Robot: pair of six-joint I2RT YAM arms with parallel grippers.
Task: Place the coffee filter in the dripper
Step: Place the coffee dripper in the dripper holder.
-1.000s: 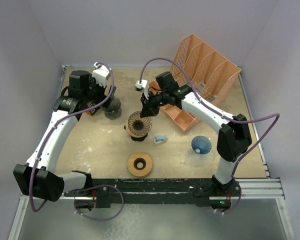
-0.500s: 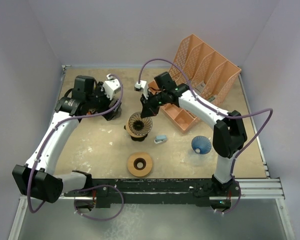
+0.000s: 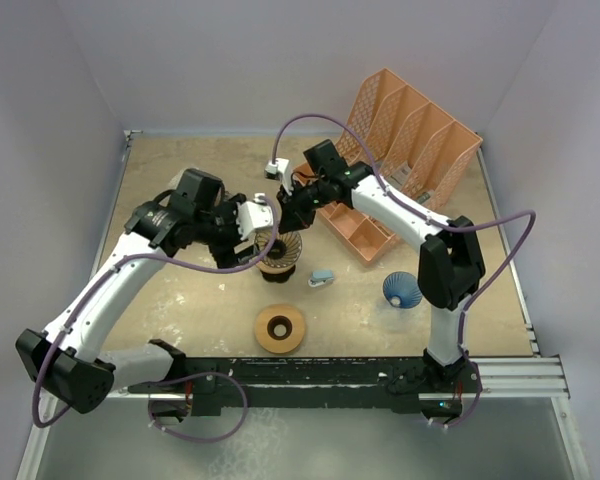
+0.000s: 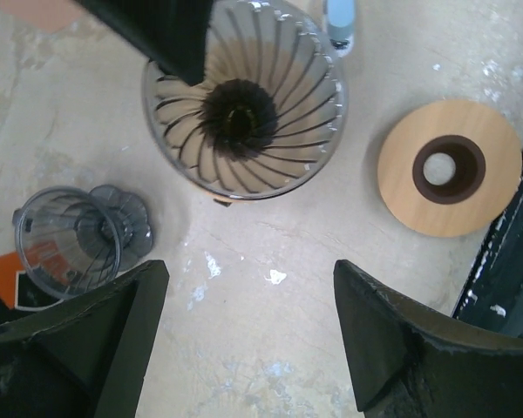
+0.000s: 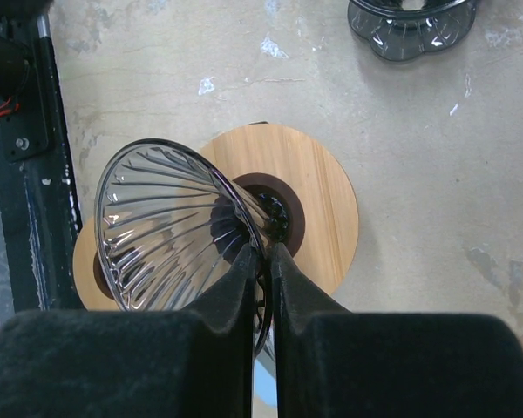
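The right tool (image 5: 261, 254) pinches the rim of the clear ribbed glass dripper (image 5: 161, 231). Just beside that dripper, the left tool (image 4: 248, 279) gapes wide over open worktop (image 4: 270, 366).

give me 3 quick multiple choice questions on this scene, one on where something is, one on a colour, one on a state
1. Where does the bare wooden ring lie?
A at the far left corner
B near the front edge of the table
C against the back wall

2. What colour is the file rack?
A green
B black
C orange

3. The right hand is
A shut on the wall of the clear dripper
B wide open
C out of view

Answers:
1 B, the top view shows it at the near side.
2 C, it shows orange.
3 A, the right wrist view shows it pinching the ribbed wall.
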